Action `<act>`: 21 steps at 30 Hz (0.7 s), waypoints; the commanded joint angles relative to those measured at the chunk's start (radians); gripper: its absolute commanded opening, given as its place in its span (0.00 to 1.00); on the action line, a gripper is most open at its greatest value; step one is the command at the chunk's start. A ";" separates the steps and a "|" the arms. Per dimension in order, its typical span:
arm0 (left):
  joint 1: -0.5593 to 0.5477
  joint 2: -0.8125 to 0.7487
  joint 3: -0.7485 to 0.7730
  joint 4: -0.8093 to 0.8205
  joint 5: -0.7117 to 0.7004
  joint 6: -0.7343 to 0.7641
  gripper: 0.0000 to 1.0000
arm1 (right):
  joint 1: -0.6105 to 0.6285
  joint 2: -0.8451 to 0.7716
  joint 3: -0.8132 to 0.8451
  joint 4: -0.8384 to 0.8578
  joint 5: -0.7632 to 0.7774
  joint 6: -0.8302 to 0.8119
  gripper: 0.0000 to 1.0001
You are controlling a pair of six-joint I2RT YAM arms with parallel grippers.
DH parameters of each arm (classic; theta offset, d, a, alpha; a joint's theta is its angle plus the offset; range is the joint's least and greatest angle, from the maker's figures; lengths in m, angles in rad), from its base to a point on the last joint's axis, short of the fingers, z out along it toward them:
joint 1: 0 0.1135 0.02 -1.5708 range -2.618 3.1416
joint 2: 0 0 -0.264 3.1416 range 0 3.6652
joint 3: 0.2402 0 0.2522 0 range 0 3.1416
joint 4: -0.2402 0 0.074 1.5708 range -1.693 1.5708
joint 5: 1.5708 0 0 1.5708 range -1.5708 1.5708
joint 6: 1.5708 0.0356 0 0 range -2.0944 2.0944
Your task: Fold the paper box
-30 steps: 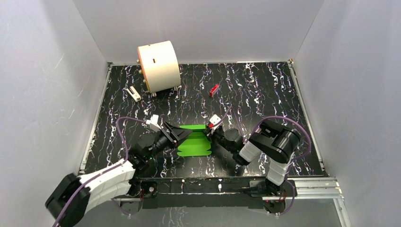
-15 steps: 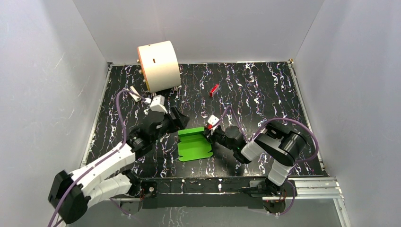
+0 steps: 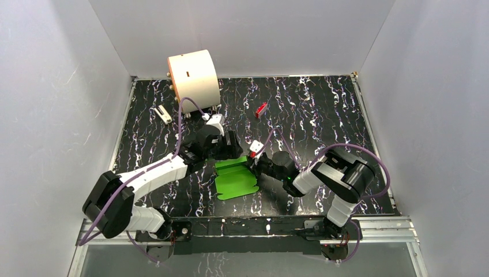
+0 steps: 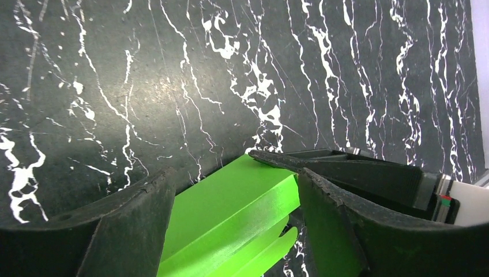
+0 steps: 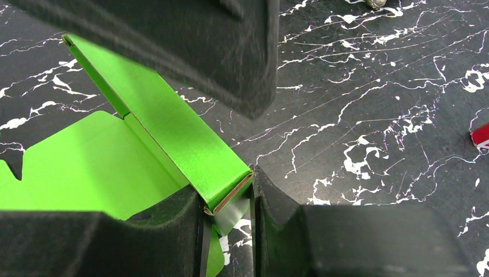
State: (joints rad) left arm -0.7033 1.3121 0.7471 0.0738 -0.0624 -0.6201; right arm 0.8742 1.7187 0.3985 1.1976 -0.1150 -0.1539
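Observation:
The paper box point(image 3: 235, 180) is a bright green creased sheet lying flat at the table's middle, with its far strip folded up into a narrow wall point(image 5: 173, 133). My left gripper point(image 3: 230, 151) reaches in from the far side and stands open, its fingers above and behind that wall point(image 4: 230, 208). In its own view the left gripper point(image 4: 233, 179) shows green card across the whole gap between its fingers. My right gripper point(image 3: 252, 162) comes from the right. In the right wrist view, the right gripper point(image 5: 228, 187) is shut on the wall's right end.
A large cream cylinder point(image 3: 193, 81) stands at the back left, with a small white piece point(image 3: 164, 114) beside it. A small red block point(image 3: 261, 109) lies behind the box, its corner point(image 5: 481, 135) also showing in the right wrist view. Grey walls enclose the black marbled table.
My left arm swung from the box's left side round to its far edge and its jaws widened. The right gripper kept its hold and slid a little left with the box.

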 commanded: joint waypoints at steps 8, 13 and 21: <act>0.004 0.062 -0.005 0.047 0.157 0.019 0.71 | -0.006 -0.013 -0.003 0.046 0.062 0.003 0.35; 0.004 0.073 -0.021 0.049 0.154 0.016 0.70 | -0.006 -0.010 -0.022 0.091 0.091 0.029 0.36; 0.004 0.095 -0.023 0.058 0.147 -0.001 0.64 | -0.006 -0.014 -0.053 0.132 0.109 0.060 0.37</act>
State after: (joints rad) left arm -0.7025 1.3952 0.7277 0.1280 0.0689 -0.6178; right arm 0.8715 1.7187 0.3511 1.2400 -0.0330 -0.1127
